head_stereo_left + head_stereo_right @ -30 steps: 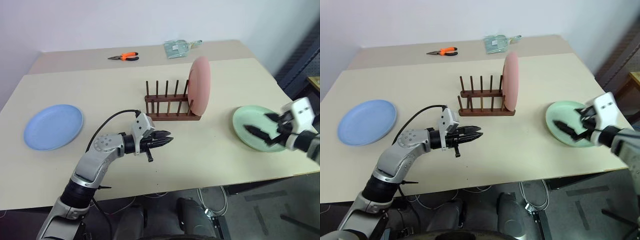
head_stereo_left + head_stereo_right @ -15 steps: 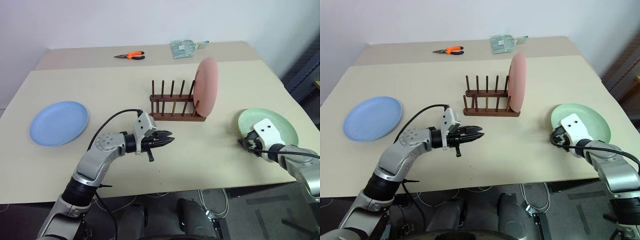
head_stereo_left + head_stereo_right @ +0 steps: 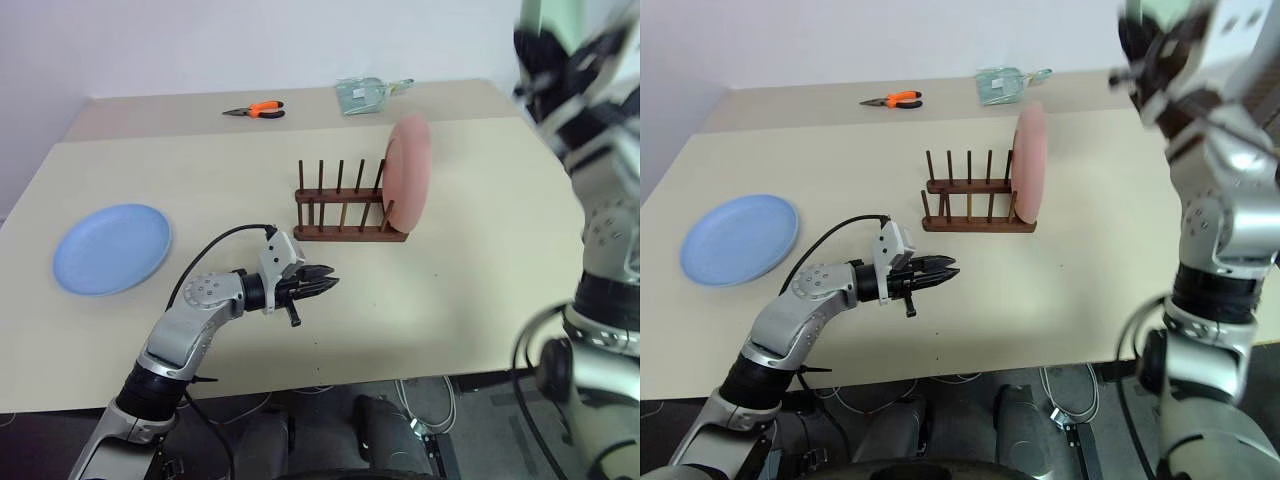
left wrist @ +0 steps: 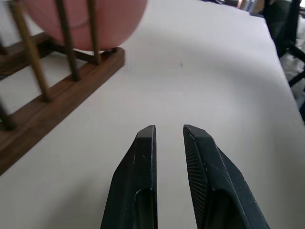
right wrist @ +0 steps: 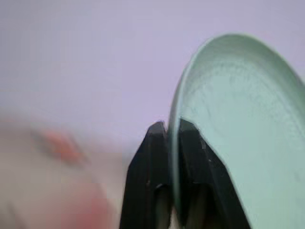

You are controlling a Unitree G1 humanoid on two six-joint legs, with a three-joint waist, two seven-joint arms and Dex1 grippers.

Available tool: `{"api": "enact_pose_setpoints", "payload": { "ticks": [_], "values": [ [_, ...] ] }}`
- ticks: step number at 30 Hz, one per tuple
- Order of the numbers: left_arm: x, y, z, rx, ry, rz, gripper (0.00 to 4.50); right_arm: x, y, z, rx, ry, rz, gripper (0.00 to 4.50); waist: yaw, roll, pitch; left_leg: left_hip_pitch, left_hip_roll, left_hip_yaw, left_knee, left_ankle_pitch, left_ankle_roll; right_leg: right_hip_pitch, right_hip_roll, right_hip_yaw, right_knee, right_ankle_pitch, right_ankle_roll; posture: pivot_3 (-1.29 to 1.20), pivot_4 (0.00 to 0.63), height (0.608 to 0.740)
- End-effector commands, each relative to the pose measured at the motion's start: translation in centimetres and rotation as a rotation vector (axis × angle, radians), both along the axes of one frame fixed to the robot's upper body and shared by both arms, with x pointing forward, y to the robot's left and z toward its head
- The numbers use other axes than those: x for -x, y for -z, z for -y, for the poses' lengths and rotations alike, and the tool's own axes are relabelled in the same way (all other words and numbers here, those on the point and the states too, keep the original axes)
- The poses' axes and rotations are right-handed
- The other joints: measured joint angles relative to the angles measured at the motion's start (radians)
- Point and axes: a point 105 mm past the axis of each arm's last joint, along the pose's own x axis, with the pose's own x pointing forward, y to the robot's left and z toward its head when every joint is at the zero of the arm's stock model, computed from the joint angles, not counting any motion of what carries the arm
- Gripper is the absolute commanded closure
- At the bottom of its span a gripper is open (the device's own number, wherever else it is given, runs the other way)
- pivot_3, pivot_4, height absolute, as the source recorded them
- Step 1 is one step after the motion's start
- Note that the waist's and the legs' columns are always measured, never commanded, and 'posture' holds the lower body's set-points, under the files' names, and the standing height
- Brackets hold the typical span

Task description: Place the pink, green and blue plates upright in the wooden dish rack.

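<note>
From the head views, the left gripper [image 3: 322, 281] hovers low over the table [image 3: 470, 260], its fingers nearly together on nothing, the wooden dish rack [image 3: 345, 215] a little beyond the fingertips with the pink plate [image 3: 408, 172] standing in its right end; the blue plate [image 3: 112, 247] lies flat, well to the left of those fingers. The right gripper [image 3: 1150, 60] is raised high and blurred, so its grasp is hard to read there. The left wrist view shows a narrow gap between the fingers [image 4: 140, 162] and only part of the rack. In the right wrist view the fingers [image 5: 152, 157] clamp the rim of the green plate [image 5: 238, 124], which looks light, stiff and smooth, likely to swing or slip; its far edge is cut off.
</note>
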Motion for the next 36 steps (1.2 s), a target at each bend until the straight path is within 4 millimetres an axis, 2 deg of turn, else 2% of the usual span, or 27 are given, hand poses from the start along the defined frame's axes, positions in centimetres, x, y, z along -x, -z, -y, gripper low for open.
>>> {"api": "enact_pose_setpoints", "payload": {
  "ticks": [1, 3, 5, 9, 11, 14, 17, 27, 30, 32, 35, 36],
  "values": [
    [-0.4, -0.4, -0.8, -0.014, -0.022, 0.041, 3.64, 2.7, -1.8, -3.5, -0.156, -0.341, -0.011, 4.44, 0.005, -0.001, -0.001, 0.0, 0.0, -0.001, 0.0, 0.0, 0.0, 0.0, 0.0, -0.001, -0.001, 0.0, 0.0, 0.0, 0.15, 0.74],
    [-0.6, -0.4, -1.3, -0.012, -0.046, 0.041, 3.64, 3.5, -2.1, -6.2, -0.241, -0.519, -0.074, 4.44, 0.0, 0.0, 0.0, -0.001, -0.002, 0.0, 0.001, 0.0, 0.0, 0.001, -0.002, 0.001, -0.001, -0.001, -0.003, 0.0, 0.15, 0.74],
    [-0.9, -0.6, -1.9, -0.007, -0.072, 0.044, 3.64, 3.2, -0.9, -8.7, -0.273, -0.602, -0.183, 4.44, -0.004, 0.0, 0.0, -0.001, -0.002, 0.002, 0.001, 0.0, 0.0, 0.0, -0.003, 0.002, -0.001, -0.002, -0.003, 0.0, 0.15, 0.74],
    [-1.2, -0.7, -2.7, -0.01, -0.098, 0.054, 3.64, 1.2, 2.3, -10.7, -0.388, -0.616, -0.411, 4.44, -0.006, 0.0, 0.0, -0.001, -0.002, 0.002, 0.0, 0.0, 0.0, -0.002, -0.002, 0.002, 0.001, -0.001, -0.003, 0.0, 0.15, 0.74],
    [-1.2, -0.8, -2.9, -0.011, -0.103, 0.056, 3.64, 0.6, 4.3, -11.4, -0.389, -0.603, -0.496, 4.44, -0.005, 0.0, 0.0, -0.001, -0.001, 0.002, 0.0, 0.0, 0.0, -0.002, -0.001, 0.002, 0.001, -0.001, -0.003, 0.0, 0.15, 0.74],
    [-1.0, -1.2, -3.0, 0.005, -0.099, 0.058, 3.64, -0.6, 6.5, -11.5, -0.4, -0.538, -0.584, 4.44, -0.007, 0.0, 0.0, -0.001, -0.002, 0.003, 0.0, 0.0, 0.0, -0.002, -0.002, 0.003, 0.0, -0.001, -0.003, 0.0, 0.15, 0.74],
    [-1.0, -1.8, -3.1, 0.02, -0.105, 0.077, 3.64, -1.9, 7.8, -10.8, -0.438, -0.475, -0.628, 4.44, -0.008, 0.001, 0.0, -0.001, -0.002, 0.003, 0.0, 0.0, 0.0, -0.003, -0.001, 0.003, 0.001, -0.001, -0.003, 0.0, 0.15, 0.74],
    [-0.9, -1.9, -3.7, 0.012, -0.12, 0.086, 3.64, -3.3, 8.8, -10.1, -0.432, -0.404, -0.645, 4.44, -0.012, 0.001, 0.0, -0.001, -0.001, 0.003, 0.0, 0.0, 0.0, -0.003, -0.001, 0.003, 0.001, -0.001, -0.003, 0.0, 0.15, 0.74],
    [-0.9, -1.9, -3.7, 0.013, -0.12, 0.085, 3.64, -3.8, 8.8, -9.9, -0.437, -0.379, -0.644, 3.48, -0.011, 0.001, 0.0, -0.001, -0.001, 0.003, 0.0, 0.0, 0.0, -0.003, -0.001, 0.003, 0.001, -0.001, -0.003, 0.0, 0.15, 0.74],
    [-0.9, -1.9, -3.7, 0.012, -0.12, 0.085, 3.64, -4.0, 8.6, -9.8, -0.427, -0.362, -0.627, 2.56, -0.011, 0.001, 0.0, -0.001, -0.001, 0.003, 0.0, 0.0, 0.0, -0.003, -0.001, 0.003, 0.001, -0.001, -0.003, 0.0, 0.15, 0.74],
    [-0.9, -1.9, -3.8, 0.01, -0.122, 0.085, 3.64, -4.0, 7.3, -9.4, -0.284, -0.28, -0.497, 1.13, -0.011, 0.001, 0.0, -0.001, -0.001, 0.003, 0.0, 0.0, 0.0, -0.003, -0.001, 0.003, 0.0, -0.001, -0.003, 0.0, 0.15, 0.74],
    [-0.9, -1.9, -3.8, 0.009, -0.125, 0.085, 3.64, -3.7, 6.6, -9.3, -0.21, -0.257, -0.426, 1.13, -0.011, 0.001, 0.0, -0.001, -0.001, 0.003, 0.0, 0.0, 0.0, -0.003, -0.001, 0.003, 0.0, -0.001, -0.003, 0.0, 0.15, 0.74]
  ]
}}
